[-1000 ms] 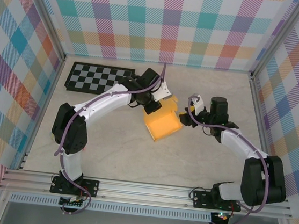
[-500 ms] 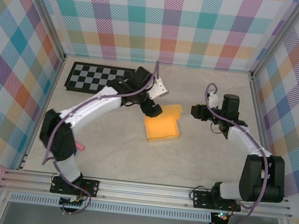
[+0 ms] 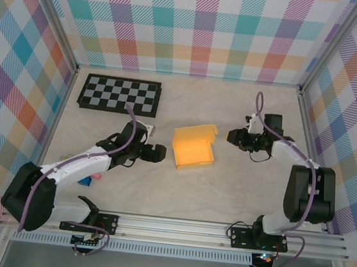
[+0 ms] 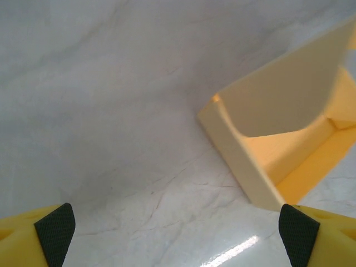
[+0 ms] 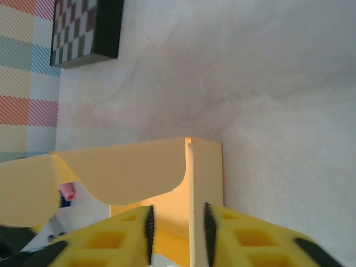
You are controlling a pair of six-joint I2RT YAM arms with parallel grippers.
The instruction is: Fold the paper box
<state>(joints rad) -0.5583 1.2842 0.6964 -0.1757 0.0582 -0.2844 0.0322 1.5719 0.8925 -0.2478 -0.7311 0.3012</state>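
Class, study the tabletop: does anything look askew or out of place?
The paper box sits skewed to the table, one far flap standing up. A pink piece and blue piece lie beside the left arm.

Count on the table [image 3: 236, 191]: one paper box [image 3: 192, 151], one checkerboard panel [image 3: 120, 94], one small pink piece [image 3: 95, 176], one small blue piece [image 3: 85, 181]. Grippers, two in all: one left gripper [image 3: 160, 155], one right gripper [image 3: 230, 137].
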